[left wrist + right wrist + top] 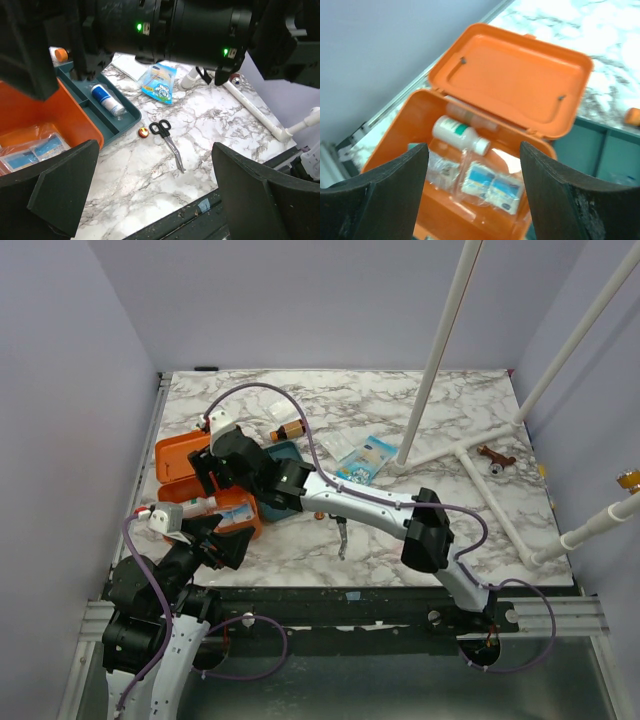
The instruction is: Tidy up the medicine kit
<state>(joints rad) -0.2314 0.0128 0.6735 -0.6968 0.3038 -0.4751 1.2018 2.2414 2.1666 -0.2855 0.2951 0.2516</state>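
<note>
While the right gripper [474, 155] hung directly over the orange rectangular plastic medicine kit [510, 75], its fingers were spread wide and held nothing. The kit sat at the left side of the marble-patterned worktop [210, 125], lid swung back and open. In the right wrist view the tub lay straight below and ahead of the fingers. Its long axis ran roughly along the line from one finger to the other, somewhat skewed.

Inside it were a white plastic bottle with a teal band [457, 134] lying on its side and clear sachets with blue labels [492, 187].

The left gripper [154, 150] was also wide and empty, high above the kit's near edge. The orange tub was off to its left, and the dark teal compartment tray [102, 122] was just beside the tub, holding a white-and-blue tube [107, 100].

Loose things lay to the right of the kit: black-handled scissors [167, 137] near the tray, and a blue foil packet [160, 82] further back.

Judgement: the right arm was the better placed for anything inside the tub, being straight above it. The left fingers faced the scissors and the tray more than the kit, so a loose-item pickup would likely suit that arm. Either way the move would run between the kit on the left and the loose items to its right.
</note>
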